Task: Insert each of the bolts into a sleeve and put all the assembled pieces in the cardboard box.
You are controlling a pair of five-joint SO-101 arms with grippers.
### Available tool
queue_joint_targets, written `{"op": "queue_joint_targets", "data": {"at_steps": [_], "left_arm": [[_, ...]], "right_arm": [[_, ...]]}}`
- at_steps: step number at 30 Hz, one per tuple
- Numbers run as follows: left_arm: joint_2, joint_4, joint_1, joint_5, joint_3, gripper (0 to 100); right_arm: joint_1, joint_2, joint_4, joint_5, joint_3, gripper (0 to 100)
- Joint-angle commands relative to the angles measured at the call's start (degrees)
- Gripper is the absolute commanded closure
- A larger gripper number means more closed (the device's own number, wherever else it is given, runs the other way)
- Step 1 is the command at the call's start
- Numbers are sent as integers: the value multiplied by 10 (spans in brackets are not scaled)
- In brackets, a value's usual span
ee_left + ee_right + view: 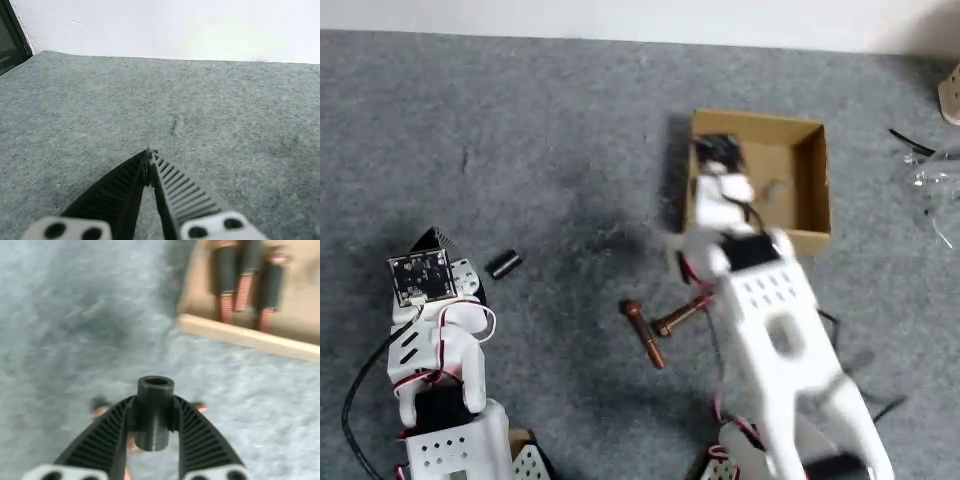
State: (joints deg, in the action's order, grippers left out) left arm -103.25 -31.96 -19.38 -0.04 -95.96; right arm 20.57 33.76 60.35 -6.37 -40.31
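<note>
A black sleeve [155,386] is clamped by its sides in the right gripper [153,406], bore unobstructed, presumably for a bolt [645,336] to be inserted; the left gripper [150,156] is closed, empty.

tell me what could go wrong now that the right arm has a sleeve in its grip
The right pincer grips the sleeve only by its sides; any push during assembly could make it slip or tilt. The two bolts lie close together, perhaps touching, so grabbing one may knock the other. The arm is near the cardboard box and could shove it.
</note>
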Motion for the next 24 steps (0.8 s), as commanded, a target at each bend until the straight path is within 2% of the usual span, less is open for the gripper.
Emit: {"op": "queue_joint_targets", "data": {"at_steps": [1,7,11,17,20,24], "left_arm": [[-6,12,10,4,-13,989],[-6,11,11,4,-13,989],[-6,10,54,3,-13,989],[-5,-11,116,-91,-13,989],[-5,-20,154,-130,-13,989],[-7,-16,156,-139,-13,989]], "right_arm": [[-74,147,-74,36,-126,994],[-131,328,-154,50,-353,994],[-162,473,-174,52,-459,994],[-211,720,-146,52,-567,994],[-213,705,-131,51,-596,994],[-213,691,-147,52,-590,994]]}}
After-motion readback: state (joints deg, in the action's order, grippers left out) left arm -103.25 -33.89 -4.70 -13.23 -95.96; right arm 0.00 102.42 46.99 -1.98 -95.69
